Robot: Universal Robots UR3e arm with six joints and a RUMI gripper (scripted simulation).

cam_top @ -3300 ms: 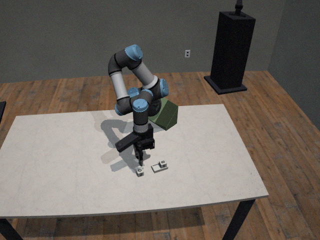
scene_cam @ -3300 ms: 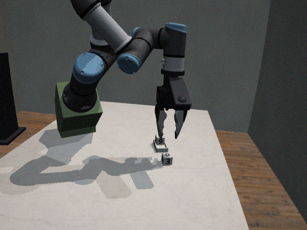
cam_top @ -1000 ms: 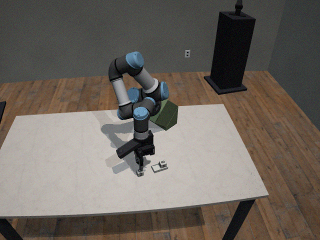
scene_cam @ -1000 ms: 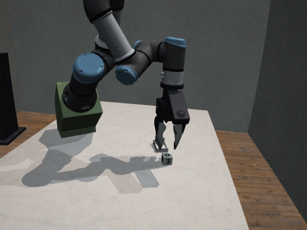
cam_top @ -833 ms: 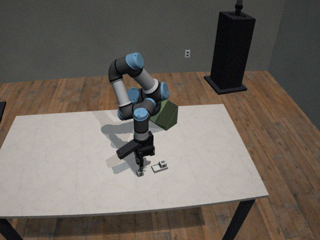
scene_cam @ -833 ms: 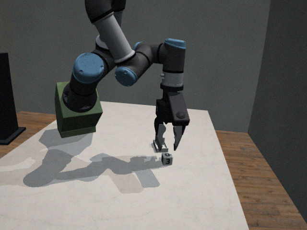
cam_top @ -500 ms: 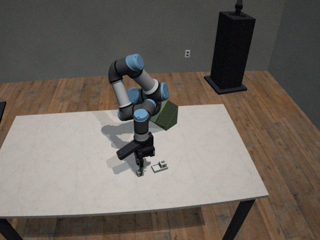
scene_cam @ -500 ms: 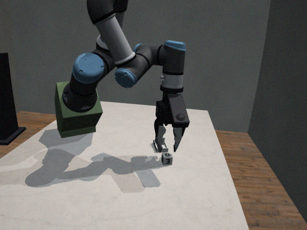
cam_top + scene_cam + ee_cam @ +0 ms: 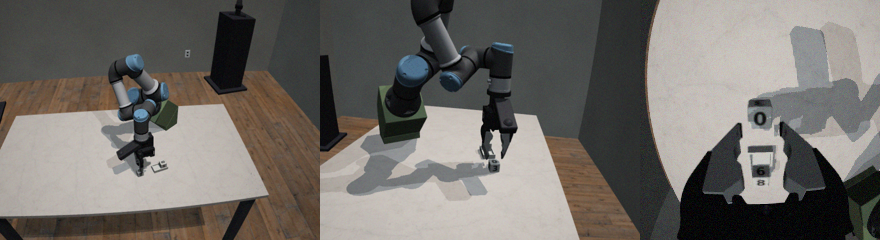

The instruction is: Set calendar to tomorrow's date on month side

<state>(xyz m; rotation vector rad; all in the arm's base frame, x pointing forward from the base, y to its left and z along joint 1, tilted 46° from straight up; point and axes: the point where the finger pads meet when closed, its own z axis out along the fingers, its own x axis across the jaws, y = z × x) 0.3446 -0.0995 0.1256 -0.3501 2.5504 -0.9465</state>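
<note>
A loose white cube (image 9: pixel 493 165) lies on the table, with 0 on top and 3 on one side. It also shows in the wrist view (image 9: pixel 760 116) and in the top view (image 9: pixel 139 173). The small white tray (image 9: pixel 159 167) stands just beside it and holds the other cube (image 9: pixel 162 162), with 8 on top. In the wrist view this cube (image 9: pixel 760 170) shows 6, with 8 below it. My gripper (image 9: pixel 494 152) points down, a little above the loose cube. Its fingers are open, with nothing between them. The tray (image 9: pixel 489 152) is partly hidden behind one finger.
The arm's green base block (image 9: pixel 166 115) stands at the table's far edge. A tall black pedestal (image 9: pixel 231 49) stands on the floor beyond the table. The table's right edge (image 9: pixel 552 167) is fairly near the cube.
</note>
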